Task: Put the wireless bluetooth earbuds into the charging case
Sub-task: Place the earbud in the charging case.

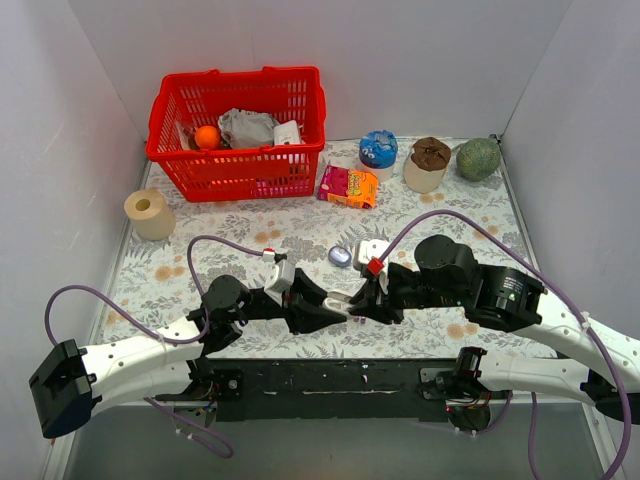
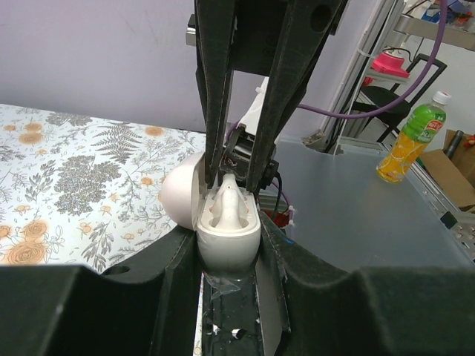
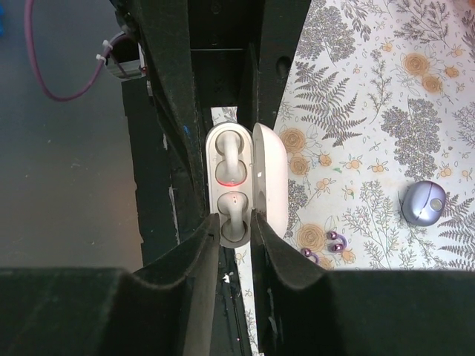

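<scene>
Floral tabletop is bearing the charging case and purple earbuds, clear of both claws. My left claw is clenching a white capsule case, lid open, steadying it for my right claw, whose grip I cannot tell.

Plain pale walls are boxing in the workspace on three sides, with soft, even light falling across a tablecloth printed with grey ferns and orange blooms. Off the cloth's edge, seen from the left wrist, a smooth grey surface is stretching away toward a cluttered room. There a black chair is standing under a metal rack, and a bottle of orange drink is sitting beside a cardboard box.
</scene>
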Motion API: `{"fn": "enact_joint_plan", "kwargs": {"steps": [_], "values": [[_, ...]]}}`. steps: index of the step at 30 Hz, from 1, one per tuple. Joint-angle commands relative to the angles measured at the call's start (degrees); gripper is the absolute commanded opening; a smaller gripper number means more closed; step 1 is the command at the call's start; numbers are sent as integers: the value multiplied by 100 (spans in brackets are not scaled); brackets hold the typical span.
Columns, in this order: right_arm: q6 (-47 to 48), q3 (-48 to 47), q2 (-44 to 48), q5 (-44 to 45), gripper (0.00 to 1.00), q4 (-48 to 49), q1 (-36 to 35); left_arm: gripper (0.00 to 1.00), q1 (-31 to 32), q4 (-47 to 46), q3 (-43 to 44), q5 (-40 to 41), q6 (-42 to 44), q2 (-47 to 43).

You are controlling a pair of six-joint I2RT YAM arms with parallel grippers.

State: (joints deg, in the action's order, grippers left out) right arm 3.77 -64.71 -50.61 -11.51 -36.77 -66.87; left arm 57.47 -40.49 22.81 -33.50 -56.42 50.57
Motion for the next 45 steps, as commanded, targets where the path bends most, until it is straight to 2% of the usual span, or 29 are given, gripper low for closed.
{"fn": "enact_joint_plan", "kwargs": {"steps": [1, 5, 11, 13, 16, 17, 20, 30, 39, 45], "values": [[-17, -51, -1, 228, 32, 74, -10, 0, 18, -354, 127, 1, -44, -179], [-34, -86, 7, 272, 36, 83, -10, 0, 18, -319, 119, 36, -27, -205], [-298, -849, 323, 351, 41, 258, -10, 0, 10, -214, -48, 176, 9, -328], [-342, -1060, 420, 701, 41, 355, -10, 0, 18, -222, -153, 203, 0, -398], [-640, -957, 491, 1816, 28, 505, -10, 0, 18, -214, -215, 194, -53, -469], [-684, -947, 351, 2054, 16, 444, -19, 0, 18, -196, -224, 177, -70, -477], [-869, -877, -70, 2320, 1, 197, -19, 0, 18, -117, -198, 142, -88, -539], [-1010, -622, -511, 1504, 1, 548, -19, 0, 18, -3, -171, 159, -44, -653], [-1010, -534, -467, 721, 1, 724, -10, 0, 18, -2, -154, 370, -62, -601], [-1001, -446, -423, 501, 1, 689, -10, 0, 18, -91, -171, 528, -88, -574]]}}
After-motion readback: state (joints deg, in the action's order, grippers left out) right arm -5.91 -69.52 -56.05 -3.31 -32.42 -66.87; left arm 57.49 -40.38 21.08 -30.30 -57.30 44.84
